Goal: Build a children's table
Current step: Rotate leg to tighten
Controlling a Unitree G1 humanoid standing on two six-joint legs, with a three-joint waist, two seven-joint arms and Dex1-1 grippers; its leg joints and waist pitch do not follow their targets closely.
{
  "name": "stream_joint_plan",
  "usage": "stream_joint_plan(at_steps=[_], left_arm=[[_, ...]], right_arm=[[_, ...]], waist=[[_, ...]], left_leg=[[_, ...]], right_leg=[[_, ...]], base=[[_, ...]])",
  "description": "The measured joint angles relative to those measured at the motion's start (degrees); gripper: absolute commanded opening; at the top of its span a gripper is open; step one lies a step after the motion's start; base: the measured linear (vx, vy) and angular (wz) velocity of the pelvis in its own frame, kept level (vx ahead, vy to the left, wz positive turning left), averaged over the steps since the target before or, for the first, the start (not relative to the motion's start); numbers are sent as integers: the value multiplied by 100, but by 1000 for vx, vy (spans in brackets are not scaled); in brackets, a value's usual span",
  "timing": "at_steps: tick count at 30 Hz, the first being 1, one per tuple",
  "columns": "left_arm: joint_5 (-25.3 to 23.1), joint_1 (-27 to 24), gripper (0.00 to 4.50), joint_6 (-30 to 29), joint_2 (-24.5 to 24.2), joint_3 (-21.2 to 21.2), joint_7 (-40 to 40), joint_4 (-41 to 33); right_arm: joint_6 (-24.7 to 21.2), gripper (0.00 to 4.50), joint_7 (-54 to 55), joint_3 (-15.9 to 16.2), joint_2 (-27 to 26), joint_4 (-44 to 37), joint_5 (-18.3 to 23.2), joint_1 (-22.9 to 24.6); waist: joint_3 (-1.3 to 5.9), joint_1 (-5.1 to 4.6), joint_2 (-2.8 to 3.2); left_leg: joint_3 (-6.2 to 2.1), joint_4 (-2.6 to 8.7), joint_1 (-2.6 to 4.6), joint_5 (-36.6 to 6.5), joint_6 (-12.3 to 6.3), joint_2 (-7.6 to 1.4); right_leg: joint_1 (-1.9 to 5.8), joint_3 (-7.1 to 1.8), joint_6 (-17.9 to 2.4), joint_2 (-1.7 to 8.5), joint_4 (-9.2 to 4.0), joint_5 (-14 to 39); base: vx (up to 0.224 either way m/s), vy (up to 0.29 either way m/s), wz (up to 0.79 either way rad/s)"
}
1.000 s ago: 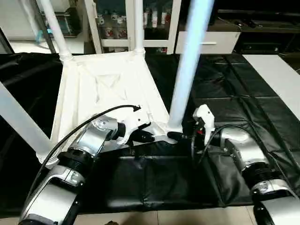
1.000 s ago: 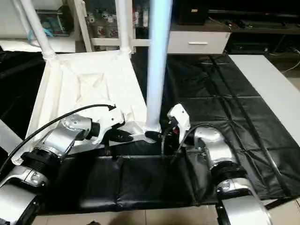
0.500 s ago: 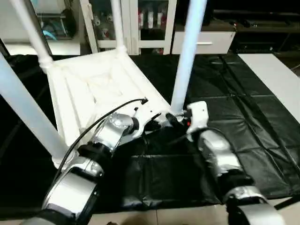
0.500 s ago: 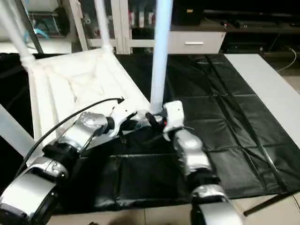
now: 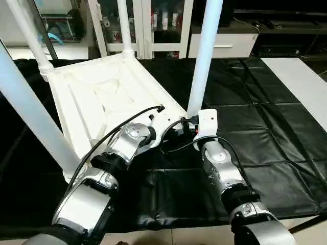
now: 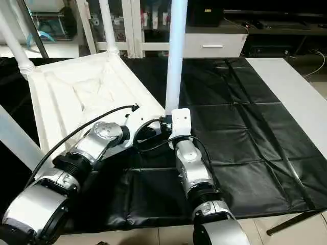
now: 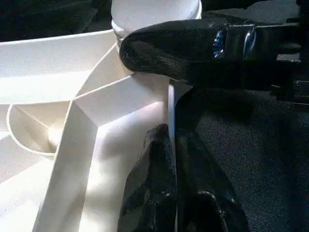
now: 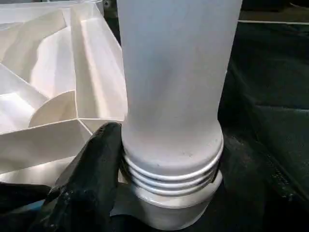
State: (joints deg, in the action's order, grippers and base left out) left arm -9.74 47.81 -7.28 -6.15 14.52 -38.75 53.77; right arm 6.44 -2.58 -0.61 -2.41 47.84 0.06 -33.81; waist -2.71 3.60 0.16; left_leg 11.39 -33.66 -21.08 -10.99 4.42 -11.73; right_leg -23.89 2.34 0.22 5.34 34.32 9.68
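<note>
The white square top [image 5: 102, 97] lies upside down on the black-covered table [image 5: 265, 127], ribbed underside facing up. Four white legs stand in its corner sockets: two at the far corners [image 5: 125, 25] [image 5: 28, 33], one at the near left [image 5: 30, 117] and one at the near right [image 5: 204, 56]. In the right wrist view the near right leg's ringed base [image 8: 174, 169] sits in its socket, upright.

Behind the table stand a white shelf unit [image 5: 148, 20] holding small containers, contents too small to tell, and a white drawer cabinet [image 5: 222, 45].

Both silver forearms reach forward and converge on the near right corner. The left gripper [image 7: 174, 193] has its fingers clenched on the thin rim [image 7: 171, 111] of the top, one on each side. The right gripper [image 5: 188, 127] is at the leg's base; one black finger [image 8: 91, 179] touches the ringed base, and whether it grasps the leg I cannot tell.
</note>
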Motion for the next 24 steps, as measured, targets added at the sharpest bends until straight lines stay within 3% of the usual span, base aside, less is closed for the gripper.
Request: stream_joint_plan(at_steps=[2, 6, 11, 16, 20, 24], left_arm=[[1, -20, 0, 1, -31, 5, -72, -50], [85, -285, 0, -12, -400, 96, -667, -527], [110, -483, 0, -64, -701, 223, -1387, -910], [144, -636, 0, -188, -913, 296, -1809, -1264], [177, -741, 0, -366, -1052, 335, -2104, -1540], [224, -857, 0, -412, -1118, 359, -2374, -1733]], right_arm=[[0, 340, -112, 5, 38, -49, 24, 25], [-66, 379, -1371, 283, 624, -394, 52, 127], [-307, 379, -3121, 615, 1409, -712, 205, 82], [-393, 379, -4402, 730, 1883, -637, 350, 55], [-470, 379, -5075, 743, 2017, -511, 495, 55], [-469, 379, -5391, 739, 2022, -335, 606, 54]], waist=[[-1, -2, 1], [-4, -4, 4], [-1, 14, -2], [0, 12, -11], [0, 7, -15], [0, 63, -15]], left_leg=[[0, 0, -1, 0, 0, 0], [0, 2, -8, 0, 0, -8], [-2, -2, -2, -2, -2, -8], [0, -5, -4, -7, -10, -9], [0, -5, -2, -6, -11, -11], [2, -12, -2, -6, -11, -11]], right_leg=[[-2, 0, 1, 0, -1, 1], [-7, 8, 2, -6, -3, 1], [12, 12, 1, -4, -14, 1], [13, 13, -1, -3, -17, 1], [13, 14, -1, -4, -13, 1], [13, 12, -1, -4, -10, 1]], base=[[0, 0, 0], [0, 0, 0], [0, 0, 0], [0, 0, 0], [0, 0, 0], [0, 0, 0]])
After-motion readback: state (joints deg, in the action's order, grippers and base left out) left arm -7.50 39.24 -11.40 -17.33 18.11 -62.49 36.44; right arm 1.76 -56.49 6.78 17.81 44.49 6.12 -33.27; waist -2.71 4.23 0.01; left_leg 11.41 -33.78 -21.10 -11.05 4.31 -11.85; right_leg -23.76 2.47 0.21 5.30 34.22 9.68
